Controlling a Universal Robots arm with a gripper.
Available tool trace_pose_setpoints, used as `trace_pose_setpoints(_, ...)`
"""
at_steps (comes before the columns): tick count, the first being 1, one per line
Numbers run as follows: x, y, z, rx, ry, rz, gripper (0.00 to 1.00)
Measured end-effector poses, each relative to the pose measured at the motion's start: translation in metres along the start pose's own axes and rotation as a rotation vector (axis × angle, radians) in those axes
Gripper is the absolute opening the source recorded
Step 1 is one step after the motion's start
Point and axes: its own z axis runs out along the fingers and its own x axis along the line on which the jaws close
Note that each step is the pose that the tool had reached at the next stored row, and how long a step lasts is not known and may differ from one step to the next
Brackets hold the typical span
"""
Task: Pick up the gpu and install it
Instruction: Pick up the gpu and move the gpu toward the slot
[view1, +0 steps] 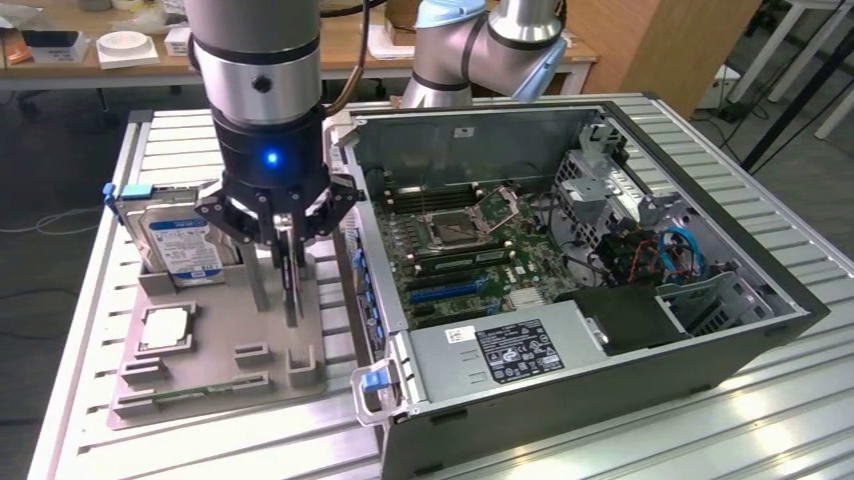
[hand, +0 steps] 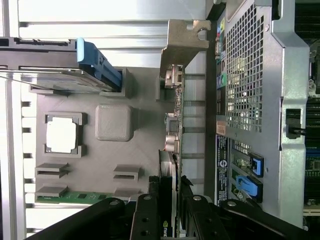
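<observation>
Slatted metal table: tray at edge on exterior view's left, open case alongside. Gripper clenched on gpu, upright over tray beside case wall. Grasp done; install not yet done.

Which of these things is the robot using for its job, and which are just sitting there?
For the job:
- gpu, standing in the grey tray
- gripper, closed on the gpu
- open computer case, probably where the gpu goes

Just lying about:
- hard drive
- processor chip
- green memory stick
</observation>
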Motion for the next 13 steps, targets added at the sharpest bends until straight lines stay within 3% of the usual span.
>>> trace_pose_setpoints(4, 0.0002, 0.0002, -0.0069, -0.0001, 0.0, 0.0, 0.26)
trace_pose_setpoints(13, 0.0003, 0.0011, -0.0107, 0.0, -0.0001, 0.0, 0.26)
